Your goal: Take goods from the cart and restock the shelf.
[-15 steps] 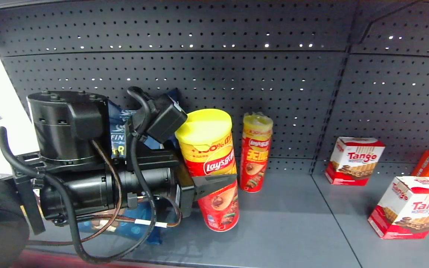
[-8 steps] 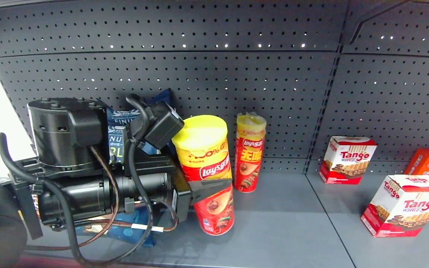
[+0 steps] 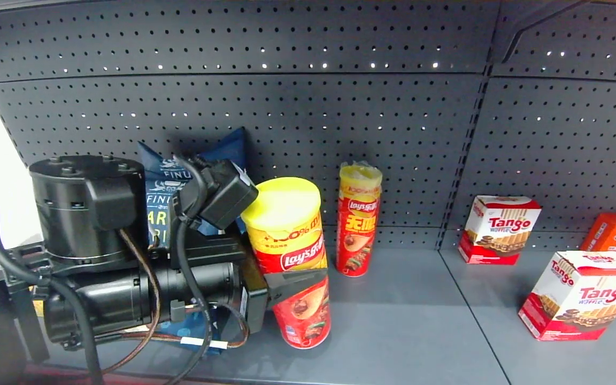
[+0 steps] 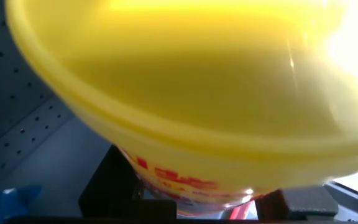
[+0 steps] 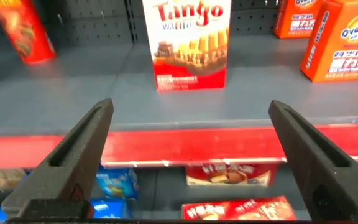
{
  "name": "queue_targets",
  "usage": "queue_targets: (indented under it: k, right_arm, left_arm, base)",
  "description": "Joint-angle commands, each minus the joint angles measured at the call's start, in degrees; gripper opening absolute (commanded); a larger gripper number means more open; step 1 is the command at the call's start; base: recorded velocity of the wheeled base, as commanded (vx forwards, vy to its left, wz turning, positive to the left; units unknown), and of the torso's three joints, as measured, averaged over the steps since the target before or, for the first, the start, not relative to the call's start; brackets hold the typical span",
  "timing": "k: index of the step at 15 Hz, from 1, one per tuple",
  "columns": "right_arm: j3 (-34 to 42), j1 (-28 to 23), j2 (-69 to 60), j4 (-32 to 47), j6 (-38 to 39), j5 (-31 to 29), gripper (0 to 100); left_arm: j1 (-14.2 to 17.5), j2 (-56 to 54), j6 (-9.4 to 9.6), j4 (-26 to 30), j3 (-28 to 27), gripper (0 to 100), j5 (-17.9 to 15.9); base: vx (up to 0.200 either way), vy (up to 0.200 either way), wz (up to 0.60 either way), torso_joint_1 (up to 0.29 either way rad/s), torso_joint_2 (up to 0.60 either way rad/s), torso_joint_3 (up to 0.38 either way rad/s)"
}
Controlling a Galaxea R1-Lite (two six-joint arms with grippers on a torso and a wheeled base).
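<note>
I have the left gripper (image 3: 297, 280) closed on the chip can (image 3: 289, 235), fingers clamped across its red lower half. The can stands at the left of the shelf (image 3: 404, 331), leaning a little. Its base is at the shelf surface, but I cannot tell whether it is fully seated. I judge this item almost placed: what is left is to settle it upright, let go and back the arm out; how much more remains to fetch I cannot judge. The right gripper (image 5: 190, 109) hangs with its fingers spread wide and nothing between them, facing the shelf's red front lip (image 5: 185, 149) near a wafer box (image 5: 188, 43). Room is tight around the can: a blue bag (image 3: 179, 176) stands just behind the arm, and a slim can (image 3: 359, 224) is near on the right, close to the pegboard back (image 3: 340, 123). There is open shelf floor in front and toward the middle, so I would withdraw straight out over the front edge.
</note>
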Motion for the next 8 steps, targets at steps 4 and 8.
queue_targets:
  k: [4, 8]
  right_arm:
    - [-19.61, 4.7, 21.27, 1.74, -4.12, 9.85, 100]
    - [-26.99, 11.2, 39.2, 1.39, -14.14, 13.45, 100]
  left_arm:
    - [-0.14, -2.56, -0.09, 0.06, 3.72, 0, 4.15]
    - [0.56, -4.84, -1.5, 0.59, 4.95, 0, 4.15]
  base:
    - [0.0, 0.0, 0.0, 0.0, 0.0, 0.0]
    - [0.0, 0.0, 0.0, 0.0, 0.0, 0.0]
